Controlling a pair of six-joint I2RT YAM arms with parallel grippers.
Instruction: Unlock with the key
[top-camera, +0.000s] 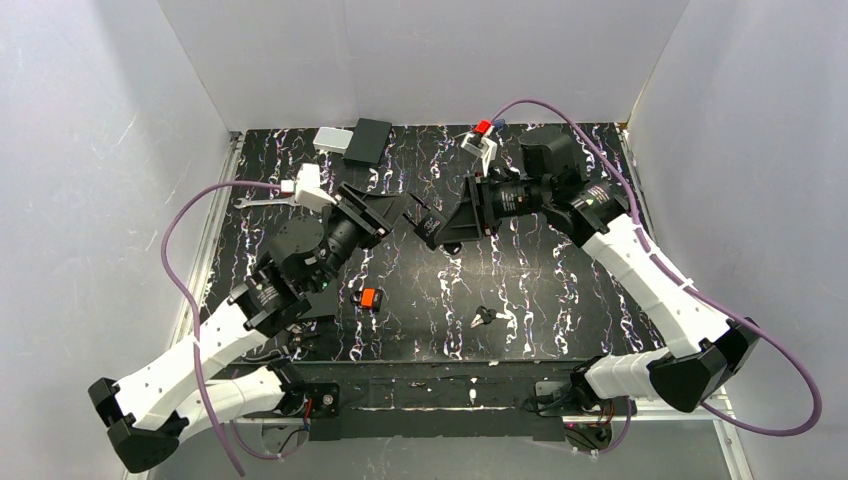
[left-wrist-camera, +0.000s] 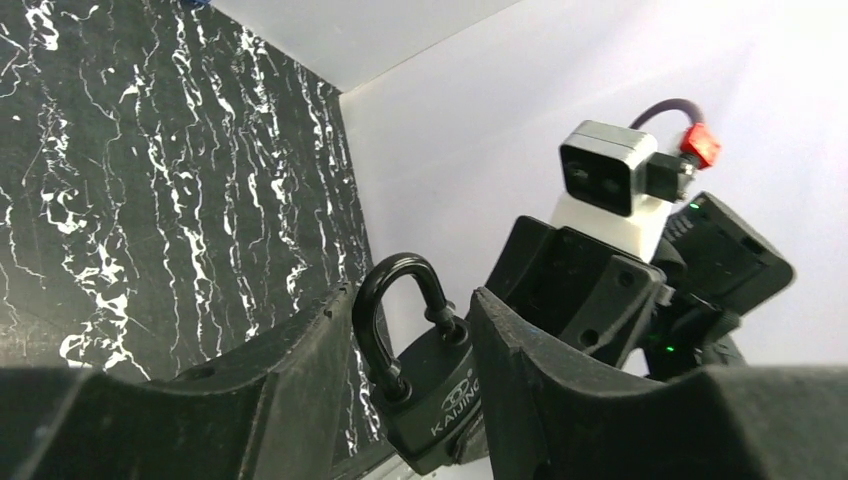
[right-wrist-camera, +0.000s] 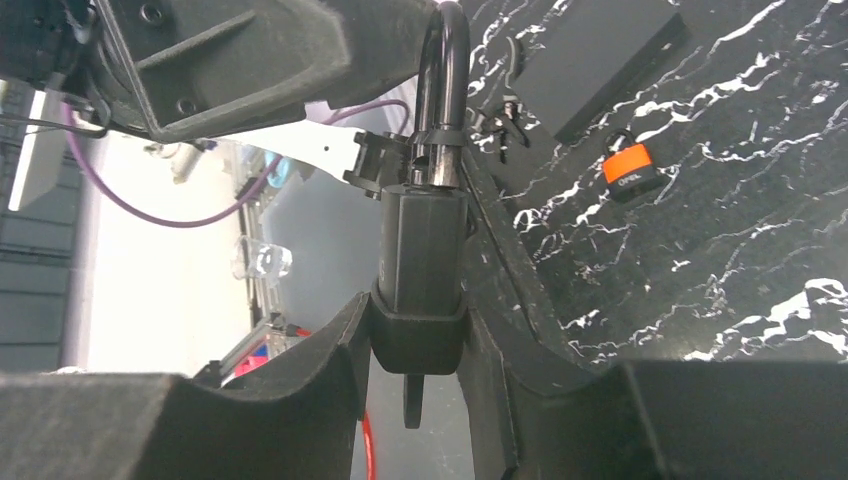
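- The padlock (left-wrist-camera: 437, 400): in the left wrist view its lower body is cut off by the bottom edge and partly hidden behind the fingers of the left gripper (left-wrist-camera: 412, 292); its keyhole shows in no view.
- From above, the padlock is mostly in sight between the left gripper and the right gripper (top-camera: 432, 225).
- The left gripper's fingers do not press the shackle (left-wrist-camera: 402, 266).
- A dark tab (right-wrist-camera: 412, 398) shows below the padlock in the right wrist view; what it is cannot be told.
- The key (top-camera: 483, 318) is too small to show its blade's teeth.
- The wrench (top-camera: 258, 201): 1 end is hidden under the camera mount (top-camera: 310, 185) on the left wrist.
- The orange block (right-wrist-camera: 629, 168): its lettering is too blurred to read.
- The black box (right-wrist-camera: 610, 50) is cut off by the top edge.
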